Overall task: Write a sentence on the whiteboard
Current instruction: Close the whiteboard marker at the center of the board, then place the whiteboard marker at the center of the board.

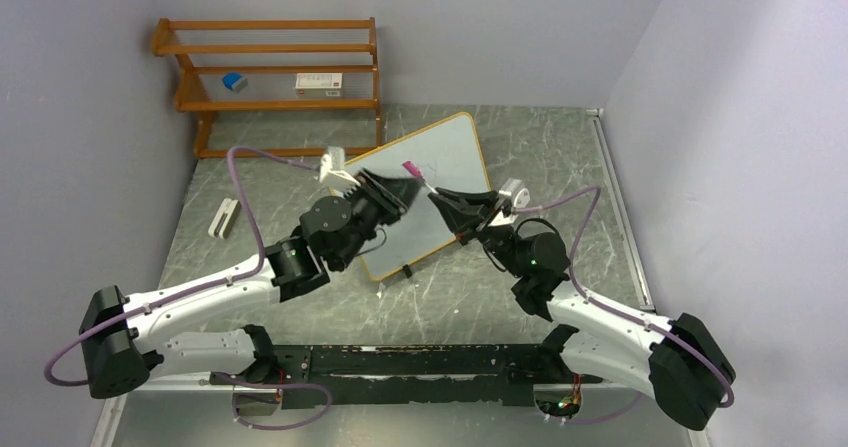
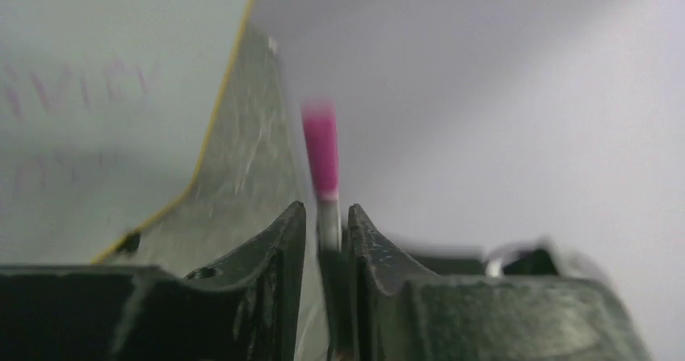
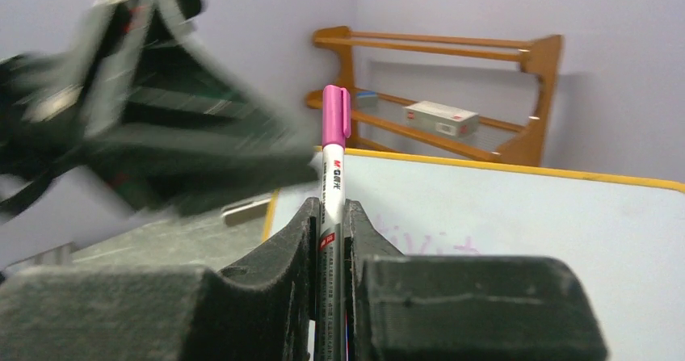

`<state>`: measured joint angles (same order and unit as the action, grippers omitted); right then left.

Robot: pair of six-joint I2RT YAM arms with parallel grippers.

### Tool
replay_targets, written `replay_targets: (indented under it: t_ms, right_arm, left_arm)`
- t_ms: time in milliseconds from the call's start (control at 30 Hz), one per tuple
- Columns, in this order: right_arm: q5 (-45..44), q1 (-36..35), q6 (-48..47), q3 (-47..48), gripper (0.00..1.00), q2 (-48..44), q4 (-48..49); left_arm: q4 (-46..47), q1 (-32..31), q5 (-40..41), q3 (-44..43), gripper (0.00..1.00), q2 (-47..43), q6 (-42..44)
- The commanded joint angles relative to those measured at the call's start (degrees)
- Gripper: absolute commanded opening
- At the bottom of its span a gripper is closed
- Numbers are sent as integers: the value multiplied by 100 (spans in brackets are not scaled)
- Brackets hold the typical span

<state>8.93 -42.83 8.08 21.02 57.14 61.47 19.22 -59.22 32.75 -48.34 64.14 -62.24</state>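
Top view: my two arms reach over a grey marbled table (image 1: pixel 560 157) and meet above a rectangular whiteboard (image 1: pixel 455 147) with rounded corners and a thin light-wood frame. The whiteboard sits at an angle to the table's edges, between my arm bases and a low orange-brown wooden shelf (image 1: pixel 270 49) at the far wall.

My right gripper (image 1: pixel 436 196) is clamped on a slim grey marker (image 1: pixel 417 175) with a pink cap. In the right wrist view the marker (image 3: pixel 332 167) stands upright between the two black fingers (image 3: pixel 279 252), with the cap clear above them.

My left gripper (image 1: pixel 404 199) is just beside the cap. In the left wrist view its jaws stand narrowly apart and the blurred marker (image 2: pixel 321 147) shows in line with the gap. Whether they touch it I cannot tell.

The sentence (image 2: pixel 81 86) appears as faint purple handwriting in two lines on the whiteboard, and it is too blurred to read in full. A part of it (image 3: pixel 428 236) also shows just behind the tip of my right gripper.

On the shelf lie a small blue block (image 1: pixel 234 81) and a flat white box (image 1: pixel 318 80). A small white object (image 1: pixel 224 217) lies on the table to the left, well apart from the whiteboard.
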Motion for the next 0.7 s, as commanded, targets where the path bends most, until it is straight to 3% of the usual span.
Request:
replay_targets:
  t_ms: [0, 267, 500, 667]
  right_arm:
    - [-840, 25, -405, 328, 0, -269, -769]
    - [-2524, 46, -229, 396, 0, -1024, -2974]
    - [-4441, 189, 572, 489, 0, -1087, -4689]
    - [-5188, 480, 1377, 458, 0, -1007, -5585]
  left_arm:
    - [-1316, -328, -1054, -170, 35, -326, 642]
    - [-2694, 108, -29, -1129, 67, -787, 2540]
    - [-3359, 934, 526, -1318, 83, -1055, 3732]
    - [-3608, 1478, 781, -1160, 89, -1284, 4149]
